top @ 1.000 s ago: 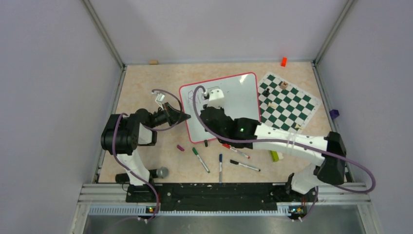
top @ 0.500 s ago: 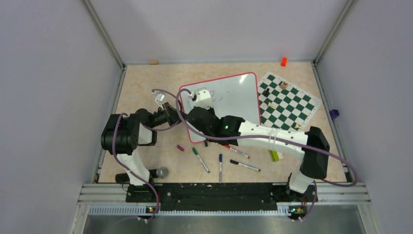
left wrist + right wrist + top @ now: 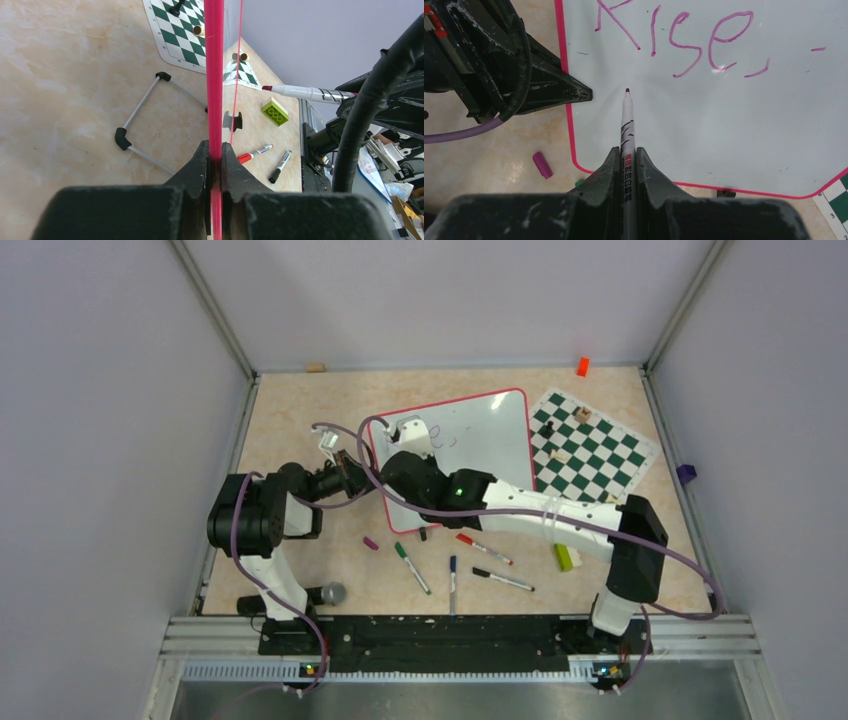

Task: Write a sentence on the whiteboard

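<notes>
The whiteboard (image 3: 490, 445) stands tilted at the table's middle, with a red-pink rim. The sentence (image 3: 684, 35) reads "Rise," in purple on one line; the other words do not show. My left gripper (image 3: 372, 480) is shut on the board's left rim, seen edge-on in the left wrist view (image 3: 215, 75). My right gripper (image 3: 626, 152) is shut on a white marker (image 3: 627, 120). Its purple tip points at the bare board (image 3: 734, 130) just below the "R", near the left edge. I cannot tell whether the tip touches.
A green-and-white chess mat (image 3: 590, 445) with small pieces lies right of the board. Loose markers (image 3: 410, 565) (image 3: 452, 575) (image 3: 500, 580) (image 3: 485, 548), a purple cap (image 3: 370, 542) and a green brick (image 3: 565, 557) lie in front. A grey cylinder (image 3: 332, 593) lies near the left base.
My right arm has moved a little left and down, carrying the marker to below the start of the written line. The left gripper has not moved.
</notes>
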